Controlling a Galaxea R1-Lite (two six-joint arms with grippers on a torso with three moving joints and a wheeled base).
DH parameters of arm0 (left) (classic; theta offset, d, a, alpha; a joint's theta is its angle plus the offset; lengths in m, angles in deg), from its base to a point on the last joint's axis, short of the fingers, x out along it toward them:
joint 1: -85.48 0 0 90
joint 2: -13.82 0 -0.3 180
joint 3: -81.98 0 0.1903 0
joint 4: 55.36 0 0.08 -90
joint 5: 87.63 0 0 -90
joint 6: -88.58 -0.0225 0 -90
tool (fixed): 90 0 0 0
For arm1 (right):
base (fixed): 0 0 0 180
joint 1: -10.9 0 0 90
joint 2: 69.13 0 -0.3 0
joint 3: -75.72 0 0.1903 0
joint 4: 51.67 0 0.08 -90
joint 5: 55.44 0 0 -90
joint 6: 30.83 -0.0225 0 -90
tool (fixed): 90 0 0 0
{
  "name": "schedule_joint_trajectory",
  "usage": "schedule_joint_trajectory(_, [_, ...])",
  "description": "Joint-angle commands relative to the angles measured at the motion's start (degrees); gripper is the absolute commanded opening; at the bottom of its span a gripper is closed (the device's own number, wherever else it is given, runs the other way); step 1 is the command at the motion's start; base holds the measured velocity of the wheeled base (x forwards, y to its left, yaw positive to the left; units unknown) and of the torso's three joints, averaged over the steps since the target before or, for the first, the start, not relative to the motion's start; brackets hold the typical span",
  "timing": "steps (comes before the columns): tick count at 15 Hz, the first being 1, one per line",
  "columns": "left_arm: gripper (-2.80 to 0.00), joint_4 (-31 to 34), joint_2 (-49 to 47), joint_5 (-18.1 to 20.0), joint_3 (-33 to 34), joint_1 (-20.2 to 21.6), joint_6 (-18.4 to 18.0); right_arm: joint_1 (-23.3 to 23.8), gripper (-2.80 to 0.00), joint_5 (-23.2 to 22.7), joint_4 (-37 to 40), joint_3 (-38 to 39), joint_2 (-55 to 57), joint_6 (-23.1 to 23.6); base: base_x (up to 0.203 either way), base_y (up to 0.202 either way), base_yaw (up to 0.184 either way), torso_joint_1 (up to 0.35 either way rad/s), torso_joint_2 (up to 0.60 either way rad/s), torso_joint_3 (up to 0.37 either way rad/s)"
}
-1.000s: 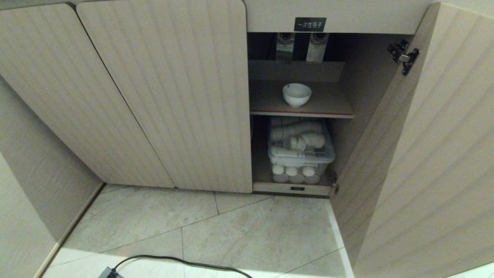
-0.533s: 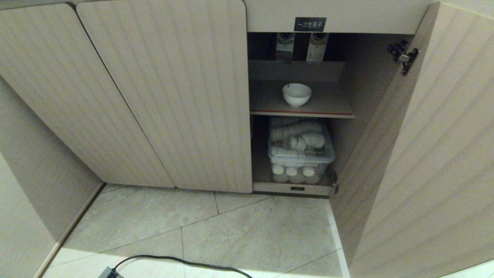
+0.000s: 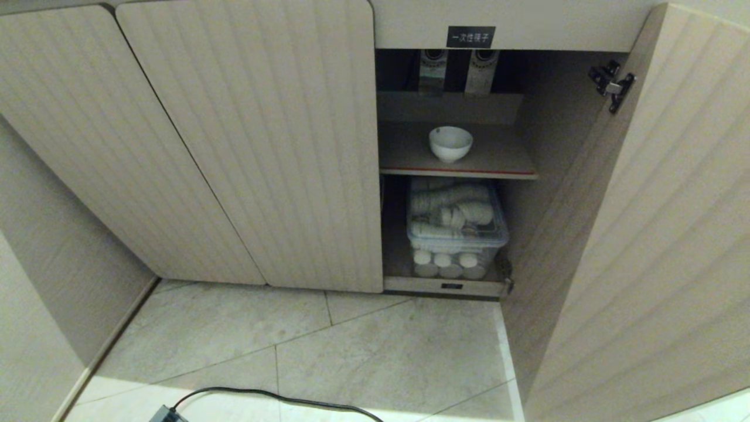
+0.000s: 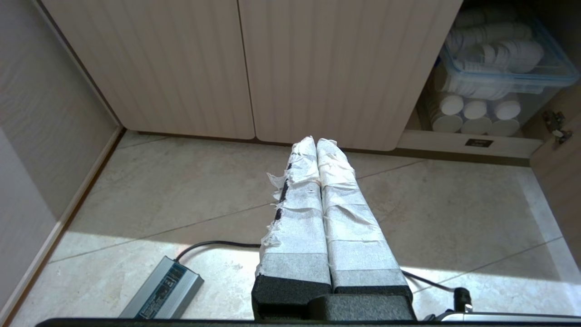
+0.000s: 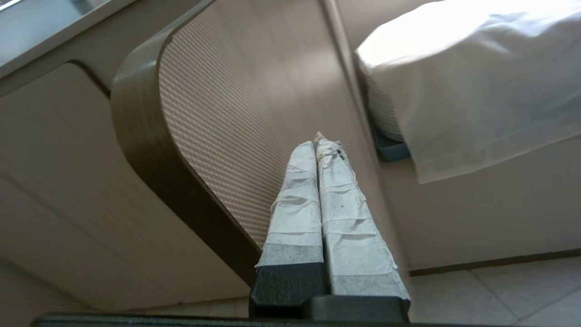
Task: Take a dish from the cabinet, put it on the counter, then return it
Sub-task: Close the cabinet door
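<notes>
open door (image 3: 656,234) swung slightly toward closed; dish (image 3: 450,143) on shelf; grippers off head view, jaws together.

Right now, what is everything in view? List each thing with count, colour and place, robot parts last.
dish: one, white, upright on the cabinet's red-edged upper shelf.
cabinet: one, beige fluted doors; two shut on the left, right door swung open.
label: one, black with white characters, above the open compartment.
plastic box: one, clear with a blue rim, bottom compartment, holding ribbed white cups.
hinges: two, dark metal, inside the open door.
cable: one, black, on the floor tiles.
power brick: one, grey, on the floor at the cable's end.
left tool: taped white, shut, above the floor.
right tool: taped white, shut, beside the open door.
</notes>
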Motion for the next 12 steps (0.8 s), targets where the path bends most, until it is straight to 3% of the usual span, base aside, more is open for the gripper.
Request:
schedule_joint_trajectory(1, [-2.80,-0.03,0.02,-0.06,-0.01,0.02,0.04,-2.55,-2.80,-0.03,-0.33,-0.04,-0.12,-0.16,0.000,0.000,0.000,0.000,0.00,0.000])
schedule_joint_trajectory(6, [-2.80,-0.03,0.02,-0.06,0.01,0.02,0.04,-5.62,-2.80,-0.04,-1.58,-0.04,1.65,-1.02,0.000,0.000,0.000,0.000,0.00,0.000])
schedule_joint_trajectory(12, [-2.80,-0.03,0.02,-0.06,-0.01,0.02,0.04,-5.71,-2.80,-0.12,-6.88,-0.13,7.25,-1.21,0.000,0.000,0.000,0.000,0.00,0.000])
